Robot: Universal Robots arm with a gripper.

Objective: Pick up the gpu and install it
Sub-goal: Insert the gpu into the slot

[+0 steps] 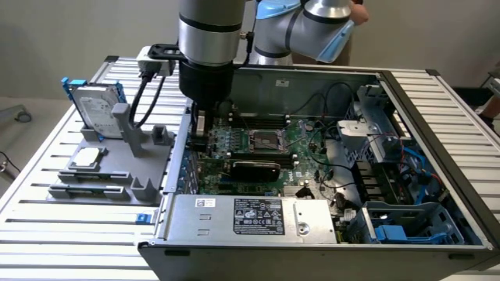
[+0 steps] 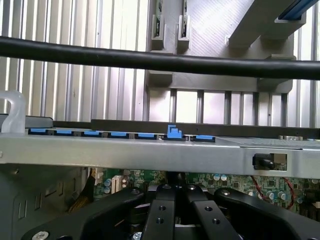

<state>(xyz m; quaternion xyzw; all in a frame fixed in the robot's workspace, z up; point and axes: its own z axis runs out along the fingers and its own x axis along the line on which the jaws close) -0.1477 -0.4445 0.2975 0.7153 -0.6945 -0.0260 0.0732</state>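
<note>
As I look down through the exterior view, the arm [image 1: 207, 52] drops into the open case [image 1: 437, 105] at the edge on the exterior view's left, with the gripper [image 1: 201, 126] low over that end of the motherboard [image 1: 305, 146]. I can't read the fingers from here. The gpu [image 1: 254, 170], as I take it, is the black round-edged card on the board just in front of the bare socket [image 1: 262, 140], near the gripper but apart from it. I can't tell whether it is fully seated. Outside the case, on the exterior view's left, a grey holder [image 1: 102, 175] sits on the slatted table [image 1: 47, 234] and carries the hard drive [image 1: 98, 108] upright in its blue frame. A cable [image 1: 144, 99] hangs from the wrist beside the arm. The power supply [image 1: 250, 216] fills the near corner of the case.

On the wrist view, the fingers [image 2: 160, 210] are pressed together, so the gripper [image 2: 175, 187] is clenched, and I see nothing clearly pinched between them. Just beyond the tips runs the case wall [image 2: 150, 155] with a row of blue latches [image 2: 172, 133] along its edge. Green board shows below it. The cable [image 2: 150, 60] crosses the view, and the holder [image 2: 210, 45] lies on the table [image 2: 75, 100] past the wall.
</note>
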